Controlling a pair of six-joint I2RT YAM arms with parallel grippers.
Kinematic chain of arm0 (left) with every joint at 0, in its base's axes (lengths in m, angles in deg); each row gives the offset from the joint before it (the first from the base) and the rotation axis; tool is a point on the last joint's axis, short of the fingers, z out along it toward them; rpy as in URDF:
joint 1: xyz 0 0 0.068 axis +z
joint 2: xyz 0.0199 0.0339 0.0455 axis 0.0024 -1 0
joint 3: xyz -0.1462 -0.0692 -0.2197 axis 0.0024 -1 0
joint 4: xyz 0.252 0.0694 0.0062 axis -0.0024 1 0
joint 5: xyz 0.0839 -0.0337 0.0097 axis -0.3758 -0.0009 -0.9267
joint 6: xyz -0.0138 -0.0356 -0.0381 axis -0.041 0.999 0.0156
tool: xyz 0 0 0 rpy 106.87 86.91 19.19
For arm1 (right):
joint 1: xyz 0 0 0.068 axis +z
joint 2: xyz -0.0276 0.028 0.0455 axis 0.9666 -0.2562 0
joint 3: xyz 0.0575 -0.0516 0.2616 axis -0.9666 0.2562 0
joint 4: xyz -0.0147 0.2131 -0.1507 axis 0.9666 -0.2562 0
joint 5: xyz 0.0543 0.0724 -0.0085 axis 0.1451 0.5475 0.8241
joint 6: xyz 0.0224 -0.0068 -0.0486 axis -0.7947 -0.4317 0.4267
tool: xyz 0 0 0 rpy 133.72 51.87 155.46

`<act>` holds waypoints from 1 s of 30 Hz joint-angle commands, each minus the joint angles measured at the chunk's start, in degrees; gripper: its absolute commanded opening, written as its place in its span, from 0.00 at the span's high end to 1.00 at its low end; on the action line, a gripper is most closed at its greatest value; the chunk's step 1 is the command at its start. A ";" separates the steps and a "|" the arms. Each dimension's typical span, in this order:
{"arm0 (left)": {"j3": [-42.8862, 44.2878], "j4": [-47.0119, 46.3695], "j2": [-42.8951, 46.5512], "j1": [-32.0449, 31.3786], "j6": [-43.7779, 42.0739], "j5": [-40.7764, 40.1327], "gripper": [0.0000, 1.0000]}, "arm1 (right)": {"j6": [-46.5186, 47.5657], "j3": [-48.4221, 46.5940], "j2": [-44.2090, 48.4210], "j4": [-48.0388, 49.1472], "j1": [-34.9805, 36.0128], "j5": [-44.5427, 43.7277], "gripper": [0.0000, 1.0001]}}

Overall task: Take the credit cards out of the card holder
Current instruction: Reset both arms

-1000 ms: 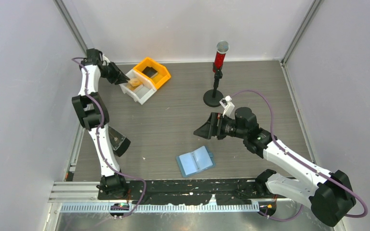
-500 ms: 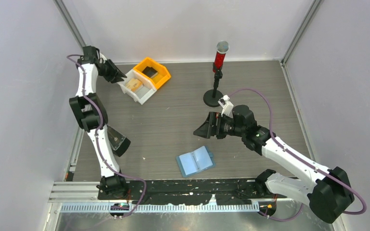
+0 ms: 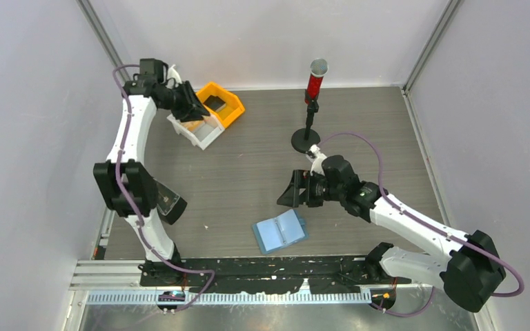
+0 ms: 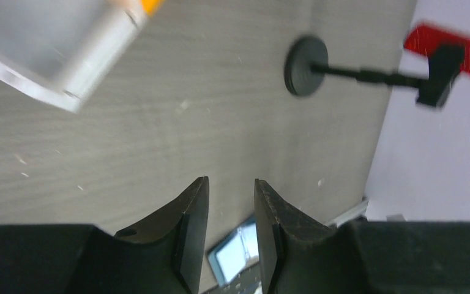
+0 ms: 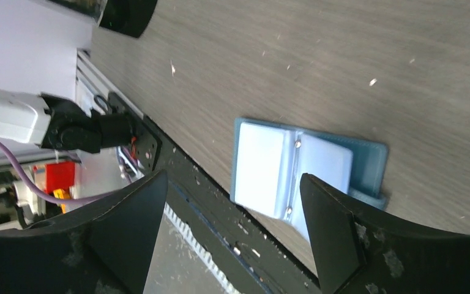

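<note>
The open orange plastic bin (image 3: 229,105), well to the left of the black microphone stand with the round base (image 3: 308,141), holds a dark grey-black block (image 3: 214,103). Touching that bin, on the side farther from the stand, is the white plastic bin (image 3: 203,136). The left gripper (image 3: 194,114) hangs over it and hides the back part of its inside. An orange-tan sliver (image 3: 194,126) shows, too covered to name.

That gripper's fingers (image 4: 190,220) stand a narrow gap apart with nothing between them.

The flat light-blue bifold card holder (image 3: 281,231) lies spread open on the grey table (image 3: 248,172), toward the near edge from the stand. Whether its pale pockets hold a card cannot be told.

The right gripper (image 3: 286,195), between the stand and the card holder, is spread wide and empty.

In the left wrist view the white bin is cut off at the frame's corner.
</note>
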 commanded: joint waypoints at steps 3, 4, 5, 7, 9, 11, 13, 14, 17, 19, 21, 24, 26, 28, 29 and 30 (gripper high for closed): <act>-12.33 2.24 14.43 -5.86 -4.21 3.25 0.62 | 0.90 -4.79 -0.96 -3.49 10.60 -11.25 0.12; -14.95 1.78 17.58 -6.52 -4.42 3.91 0.62 | 0.40 -4.68 -1.39 -3.05 11.78 -11.90 0.12; -17.50 1.18 19.91 -7.00 -4.72 4.92 0.60 | -0.84 -4.54 -2.23 -2.71 13.87 -12.72 0.12; -22.20 1.29 24.57 -7.09 -5.65 6.41 0.58 | -2.23 -4.68 -3.65 -1.59 17.42 -14.62 0.11; -26.65 1.83 29.19 -7.08 -6.94 5.74 0.55 | -2.70 -5.46 -5.39 -1.47 20.68 -17.29 0.11; -31.03 1.80 33.78 -7.14 -7.87 5.42 0.53 | -2.63 -6.31 -7.68 -1.76 23.16 -19.35 0.10; -36.47 0.42 38.32 -7.13 -7.04 5.06 0.49 | -2.16 -7.20 -10.14 -2.40 24.72 -20.97 0.10; -38.59 -0.40 41.04 -7.08 -6.36 5.00 0.41 | -1.68 -7.75 -11.91 -2.56 25.58 -21.93 0.10; -43.23 -1.35 45.37 -7.07 -5.22 4.68 0.13 | -0.48 -9.10 -14.92 -3.82 26.94 -25.59 0.10; -45.42 -1.50 47.57 -7.09 -5.35 3.48 0.04 | 0.29 -9.98 -17.13 -4.53 27.62 -27.64 0.10; -47.23 -1.30 49.34 -7.07 -5.46 1.10 0.01 | 0.72 -10.75 -19.31 -5.22 27.98 -29.00 0.10; -50.37 -2.22 51.90 -7.09 -5.40 -0.98 0.01 | 0.97 -11.83 -22.35 -5.68 28.30 -30.64 0.10; -52.22 -2.82 53.12 -7.11 -5.43 -1.40 0.01 | 1.01 -12.19 -23.85 -5.72 28.47 -31.00 0.10; -53.55 -3.32 54.14 -7.07 -5.53 -1.47 0.01 | 1.03 -12.59 -25.38 -5.66 28.65 -31.06 0.10; -54.30 -3.60 54.47 -7.11 -5.48 -1.54 0.01 | 1.03 -12.70 -25.85 -5.64 28.85 -31.08 0.10; -54.60 -3.73 54.86 -7.12 -5.47 -1.51 0.01 | 1.03 -12.97 -26.76 -5.72 28.90 -31.02 0.10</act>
